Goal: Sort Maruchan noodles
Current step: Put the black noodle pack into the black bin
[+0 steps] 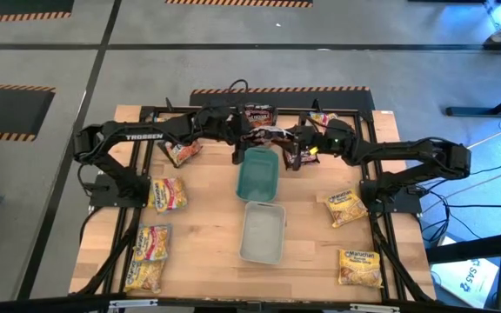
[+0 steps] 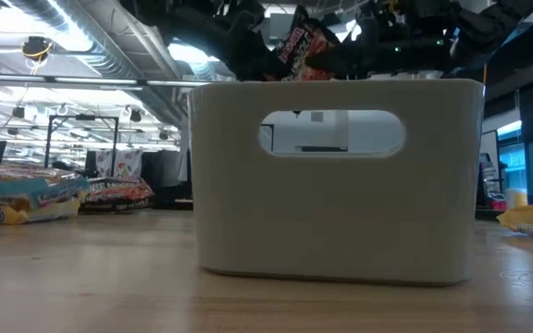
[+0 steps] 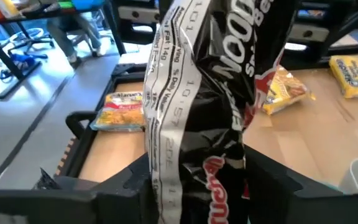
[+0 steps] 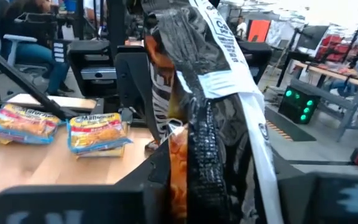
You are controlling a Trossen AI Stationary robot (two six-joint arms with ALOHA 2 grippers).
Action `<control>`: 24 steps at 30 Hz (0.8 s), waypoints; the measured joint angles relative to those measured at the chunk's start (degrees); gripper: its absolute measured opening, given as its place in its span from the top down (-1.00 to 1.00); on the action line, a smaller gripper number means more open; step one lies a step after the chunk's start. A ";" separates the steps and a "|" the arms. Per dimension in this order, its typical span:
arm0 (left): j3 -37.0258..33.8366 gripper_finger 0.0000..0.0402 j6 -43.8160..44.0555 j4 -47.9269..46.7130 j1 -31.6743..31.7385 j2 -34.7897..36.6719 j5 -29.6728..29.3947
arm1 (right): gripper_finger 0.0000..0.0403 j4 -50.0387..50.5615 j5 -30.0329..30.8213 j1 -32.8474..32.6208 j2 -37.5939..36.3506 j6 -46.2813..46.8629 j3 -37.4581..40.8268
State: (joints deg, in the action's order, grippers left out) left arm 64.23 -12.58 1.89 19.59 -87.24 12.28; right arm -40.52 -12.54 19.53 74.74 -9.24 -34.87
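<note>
A dark red-brown Maruchan noodle packet (image 1: pixel 266 132) hangs above the far end of the teal tray (image 1: pixel 257 174). It stands between my left gripper (image 1: pixel 237 135) and my right gripper (image 1: pixel 292 143), and the right is shut on it while the left is still closing. It fills the left wrist view (image 3: pixel 216 93) and the right wrist view (image 4: pixel 197 93), and it shows over the pale tray (image 2: pixel 336 176) in the low view (image 2: pixel 302 46). Yellow and pink packets lie flat on the table at the left (image 1: pixel 168 193) and the right (image 1: pixel 344 207). My left gripper is closing on the dark packet's crumpled lower part (image 3: pixel 191 180) between its two fingers, coming nearly level from the table's left. The packet stands up above the fingers, clear of the table. My right gripper pinches the packet's crinkled lower part (image 4: pixel 197 174) between its two fingers, coming level from the table's right. The packet rises upright above the fingers, its white seam strip (image 4: pixel 229 68) showing.
A pale clear tray (image 1: pixel 262 230) stands nearer than the teal one. More packets lie at the near left (image 1: pixel 146 261), the near right (image 1: pixel 359 267), the far edge (image 1: pixel 259 113) and under the left arm (image 1: pixel 181 152). Black frame rails border the table.
</note>
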 joint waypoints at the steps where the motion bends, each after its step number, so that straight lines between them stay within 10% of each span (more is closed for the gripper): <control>1: 0.00 0.21 -0.04 -0.02 -0.04 0.09 -0.74 | 0.53 -0.38 0.05 0.00 0.33 0.00 0.00; 11: 0.02 0.60 -0.58 -0.17 1.38 0.52 -1.21 | 0.30 0.56 2.63 0.00 0.33 0.94 -0.04; 24: 0.09 0.63 -7.39 -3.73 8.31 1.16 -5.83 | -0.19 31.15 16.38 0.00 -13.76 0.65 -0.04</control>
State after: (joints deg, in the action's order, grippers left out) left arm 64.31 -19.97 -1.84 27.90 -86.08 6.45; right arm -9.38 3.84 19.53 60.98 -8.60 -34.92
